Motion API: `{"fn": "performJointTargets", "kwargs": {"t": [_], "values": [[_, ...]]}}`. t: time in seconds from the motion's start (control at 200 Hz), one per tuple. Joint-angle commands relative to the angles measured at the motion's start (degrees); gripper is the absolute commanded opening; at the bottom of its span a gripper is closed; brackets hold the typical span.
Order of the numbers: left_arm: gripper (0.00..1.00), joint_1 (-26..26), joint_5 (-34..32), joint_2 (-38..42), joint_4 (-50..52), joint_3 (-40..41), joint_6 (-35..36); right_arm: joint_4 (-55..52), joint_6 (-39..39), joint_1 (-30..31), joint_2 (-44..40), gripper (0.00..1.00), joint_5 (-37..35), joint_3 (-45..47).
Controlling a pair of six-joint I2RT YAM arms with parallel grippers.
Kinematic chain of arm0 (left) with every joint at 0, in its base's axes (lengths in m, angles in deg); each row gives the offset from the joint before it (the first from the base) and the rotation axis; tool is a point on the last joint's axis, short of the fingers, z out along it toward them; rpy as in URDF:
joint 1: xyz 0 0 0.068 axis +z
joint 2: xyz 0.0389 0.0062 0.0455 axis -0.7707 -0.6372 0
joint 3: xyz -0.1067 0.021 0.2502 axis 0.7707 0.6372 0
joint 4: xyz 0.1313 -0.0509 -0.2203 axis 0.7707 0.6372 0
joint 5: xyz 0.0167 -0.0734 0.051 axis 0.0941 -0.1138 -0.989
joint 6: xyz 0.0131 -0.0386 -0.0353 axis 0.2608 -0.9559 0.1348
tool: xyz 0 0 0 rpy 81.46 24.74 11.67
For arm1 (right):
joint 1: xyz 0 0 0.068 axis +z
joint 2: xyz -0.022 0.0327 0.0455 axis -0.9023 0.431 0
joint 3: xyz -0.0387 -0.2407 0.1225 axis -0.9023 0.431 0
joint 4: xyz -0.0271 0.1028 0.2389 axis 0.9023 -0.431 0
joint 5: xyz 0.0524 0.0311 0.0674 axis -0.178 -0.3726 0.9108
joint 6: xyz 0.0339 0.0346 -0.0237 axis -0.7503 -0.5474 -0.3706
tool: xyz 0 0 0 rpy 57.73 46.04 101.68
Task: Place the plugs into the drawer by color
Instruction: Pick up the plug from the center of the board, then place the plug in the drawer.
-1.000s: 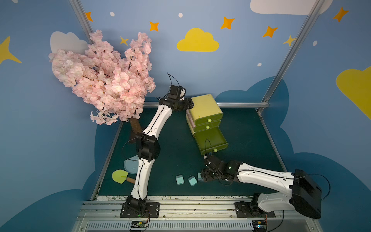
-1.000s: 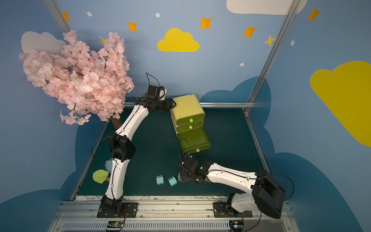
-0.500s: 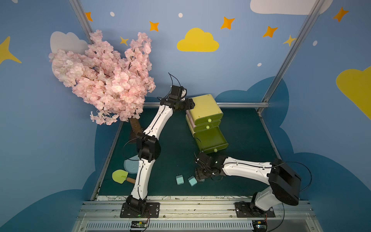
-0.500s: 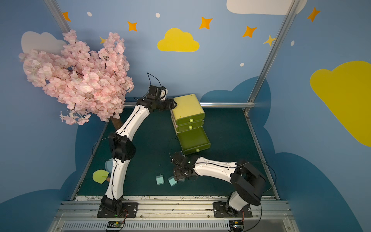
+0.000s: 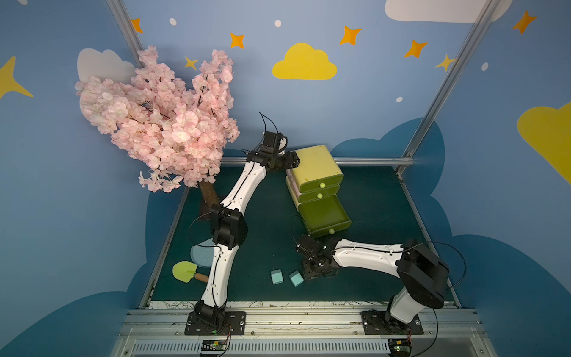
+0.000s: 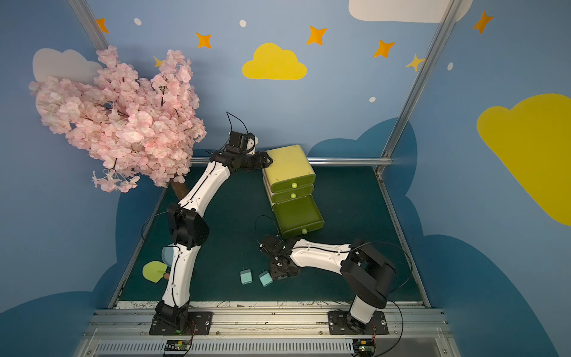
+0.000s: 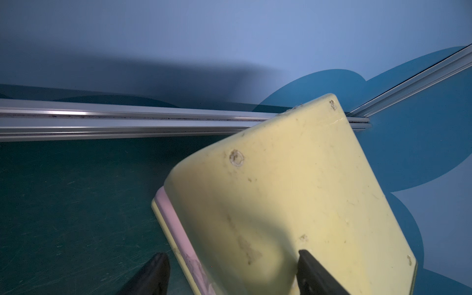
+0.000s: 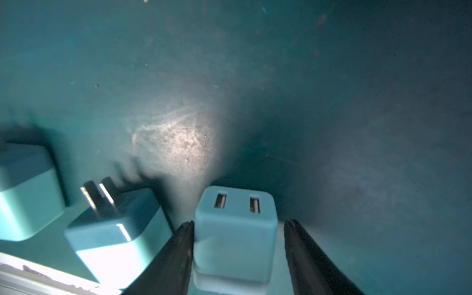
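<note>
Right wrist view puts the right gripper (image 8: 238,222) low over the teal mat (image 8: 357,102), astride one light blue plug (image 8: 235,229) that shows you its two-slot face. The fingers are spread around it and not yet pinching: one pad touches a side of the plug, while the other stands off with a sliver of mat showing between.

Before you squeeze, shift the wrist toward the open side so both pads meet the flat sides together. Otherwise, I judge, the touching finger will shove the plug sideways or twist it.

A second blue plug (image 8: 120,229) lies on its side just beside that finger, prongs up, with a third blue plug (image 8: 25,199) beyond it, so lift straight up before you swing away. In both top views these two sit near the front edge, left of the gripper.

The drawer cabinet (image 5: 315,167) stands at the back, and its bottom drawer (image 5: 324,216) is pulled out toward you: a short carry.

The left gripper (image 7: 231,254) has its fingers spread across the cabinet's rear corner. Whether they actually clamp it is hard to tell from this angle, so release gently into the drawer.
</note>
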Motion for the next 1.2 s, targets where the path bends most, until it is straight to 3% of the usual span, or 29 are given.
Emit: {"fn": "performJointTargets", "kwargs": {"t": [0.0, 0.16, 0.27, 0.481, 0.766, 1.191], "values": [[0.80, 0.0, -1.7, -0.6, 5.9, 1.3, 1.8, -2.5, 0.4, -0.5, 0.5, 0.54, 0.0, -1.3], [0.79, -0.1, -1.5, -0.8, 5.8, 1.3, 1.7, -4.4, 1.5, -0.9, -0.4, 0.50, -1.4, -2.7], [0.79, -0.1, -1.3, -0.9, 5.7, 1.3, 1.7, -8.0, 4.8, -1.9, -3.0, 0.50, -6.3, -6.1], [0.79, -0.1, -1.1, -1.0, 5.6, 1.2, 1.5, -8.3, 16.3, -9.8, -6.1, 0.48, -11.3, -14.0], [0.80, 0.2, -0.9, -1.2, 5.2, 1.2, 1.4, -0.6, 28.3, -17.2, 2.6, 0.48, -12.3, -23.0], [0.80, 0.4, -0.1, -1.5, 4.8, 1.1, 1.1, 5.5, 30.3, -20.0, 11.8, 0.50, -8.7, -25.2]]}}
